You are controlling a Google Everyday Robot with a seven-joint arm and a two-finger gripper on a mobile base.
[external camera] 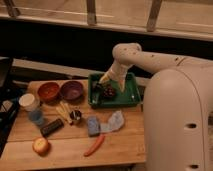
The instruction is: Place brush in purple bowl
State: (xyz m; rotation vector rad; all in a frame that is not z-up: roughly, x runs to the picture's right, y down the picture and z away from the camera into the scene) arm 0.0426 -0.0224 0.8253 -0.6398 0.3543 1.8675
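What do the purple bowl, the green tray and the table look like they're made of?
Purple bowl: plastic or glazed ceramic, judging by its glossy sheen. Green tray: likely plastic, uniform colour, moulded rim. Table: wood, pale planks with seams, matte. The pincer hangs over the tray.

End effector (106, 80) over green tray (131, 102)
Jaws apart, above the brush (97, 88) and clump (109, 92); purple bowl (72, 90) sits left on the table (120, 145).
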